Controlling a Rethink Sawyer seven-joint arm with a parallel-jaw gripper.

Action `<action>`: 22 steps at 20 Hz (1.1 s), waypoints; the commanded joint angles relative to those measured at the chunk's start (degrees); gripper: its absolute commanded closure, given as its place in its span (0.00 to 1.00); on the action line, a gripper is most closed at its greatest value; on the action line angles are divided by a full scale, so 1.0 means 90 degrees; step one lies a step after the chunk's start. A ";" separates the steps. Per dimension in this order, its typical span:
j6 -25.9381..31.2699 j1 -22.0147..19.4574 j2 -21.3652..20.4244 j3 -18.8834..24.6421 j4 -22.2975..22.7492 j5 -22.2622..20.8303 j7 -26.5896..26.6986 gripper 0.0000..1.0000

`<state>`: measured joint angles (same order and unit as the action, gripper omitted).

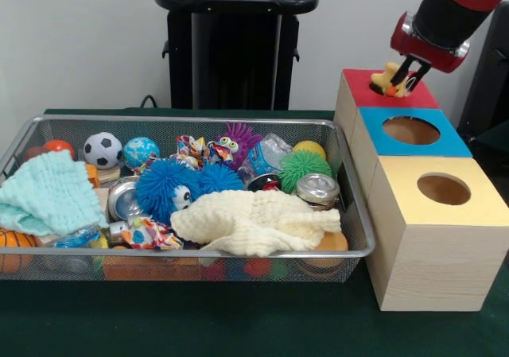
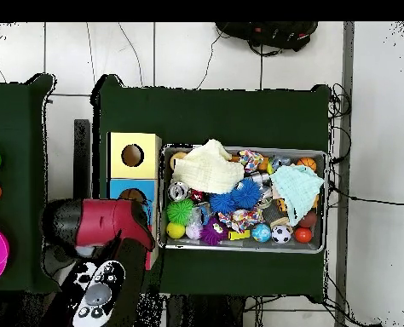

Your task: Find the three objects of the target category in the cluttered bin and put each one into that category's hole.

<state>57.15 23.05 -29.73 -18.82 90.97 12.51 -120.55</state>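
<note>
Yellow-topped box (image 1: pixel 445 222) in front, tool (image 1: pixel 404 81) clamped on yellow toy (image 1: pixel 387 79) over red-topped box (image 1: pixel 367 87)

Shiny wire-mesh metal bin (image 1: pixel 350 214), matt pale wooden boxes (image 1: pixel 433 269), soft crinkled cream cloth (image 1: pixel 254 222), spiky rubbery blue ball (image 1: pixel 163 186), glossy metal can (image 1: pixel 318 188).

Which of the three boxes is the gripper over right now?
The red box, farthest back in the row. The gripper holds a yellow toy above it; the blue box and yellow box sit untouched.
</note>
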 commanded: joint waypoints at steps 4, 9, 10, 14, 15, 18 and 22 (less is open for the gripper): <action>-0.0256 -0.0274 0.0700 0.0325 -0.0753 0.0457 -0.1837 1.00; -0.0407 -0.0314 0.0523 0.0393 -0.0483 0.0521 -0.1618 1.00; -0.0419 -0.0320 0.0495 0.0410 -0.0443 0.0533 -0.1588 0.00; -0.0520 -0.0370 0.0428 0.0451 -0.0320 0.0546 -0.1449 0.00; -0.0526 -0.0393 0.0422 0.0468 -0.0313 0.0556 -0.1408 0.00; -0.0464 -0.0353 0.0429 0.0411 -0.0336 0.0578 -0.1450 0.00; -0.0309 -0.0412 0.0439 0.0414 -0.0375 0.0625 -0.1409 0.00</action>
<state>59.54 21.45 -27.98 -19.45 88.54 15.14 -120.56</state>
